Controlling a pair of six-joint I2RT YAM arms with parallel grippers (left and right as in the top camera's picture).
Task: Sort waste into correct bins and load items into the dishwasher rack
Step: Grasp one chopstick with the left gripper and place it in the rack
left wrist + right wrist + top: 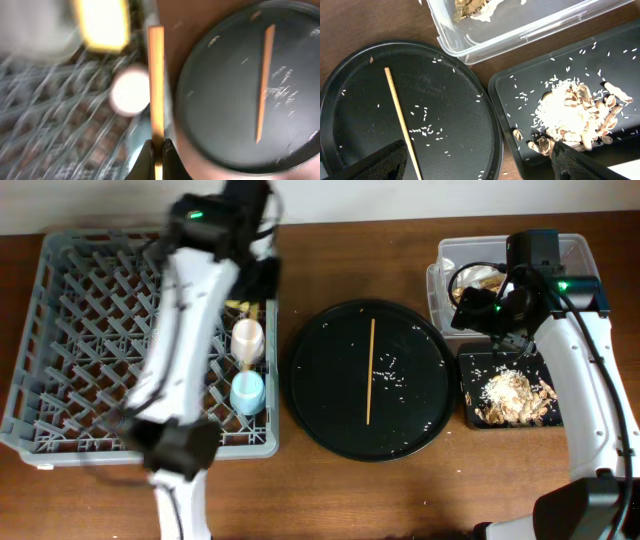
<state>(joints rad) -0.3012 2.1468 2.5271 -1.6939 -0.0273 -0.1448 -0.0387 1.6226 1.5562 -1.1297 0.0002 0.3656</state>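
My left gripper [156,152] is shut on a thin wooden chopstick [156,80] and holds it over the right edge of the grey dishwasher rack [60,330]; it also shows in the overhead view [262,285]. A white cup [247,338], a blue cup [248,392] and part of a yellow bowl [102,25] sit in the rack. A second chopstick [371,370] lies on the round black tray [320,395]. My right gripper [480,165] is open and empty, above the gap between the round tray and the black rectangular tray [520,85]. The plate is in view.
The clear tub [575,255] at the back right holds crumpled paper with a brown-gold wrapper [478,280]. The black rectangular tray holds tan food scraps [512,395]. White crumbs [425,131] are scattered on the round tray. Bare wooden table lies along the front.
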